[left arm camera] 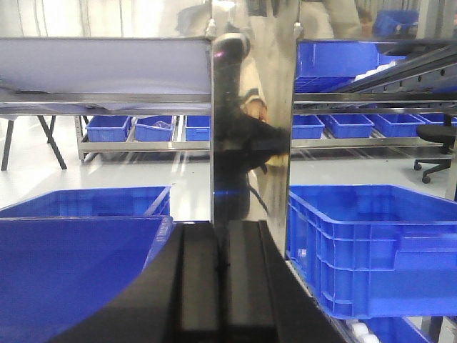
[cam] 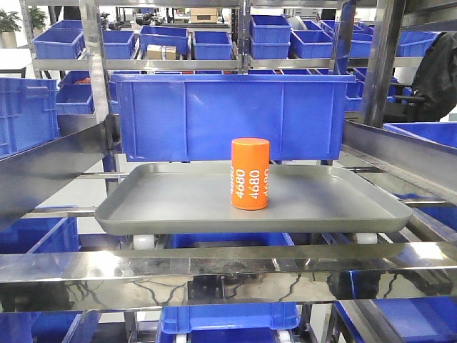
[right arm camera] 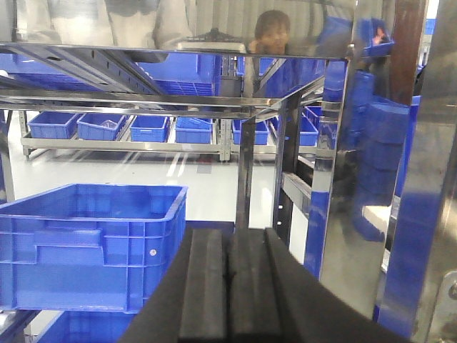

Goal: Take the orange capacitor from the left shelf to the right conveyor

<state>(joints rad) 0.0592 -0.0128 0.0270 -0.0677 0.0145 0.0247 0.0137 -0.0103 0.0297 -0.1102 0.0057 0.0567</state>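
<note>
An orange capacitor (cam: 250,174) marked 4680 in white stands upright on a grey tray (cam: 178,207) in the middle of the front view. Neither arm shows in that view. My left gripper (left arm camera: 225,236) is shut and empty, its black pads pressed together, pointing at a steel shelf post (left arm camera: 250,121). My right gripper (right arm camera: 228,243) is shut and empty too, pointing at a steel rack frame (right arm camera: 246,171). The capacitor does not show in either wrist view.
A large blue bin (cam: 228,114) stands behind the tray. Steel rails (cam: 214,268) cross in front of and beside it. Blue crates sit right of the left gripper (left arm camera: 371,243) and left of the right gripper (right arm camera: 86,243). Shelves of blue bins fill the background.
</note>
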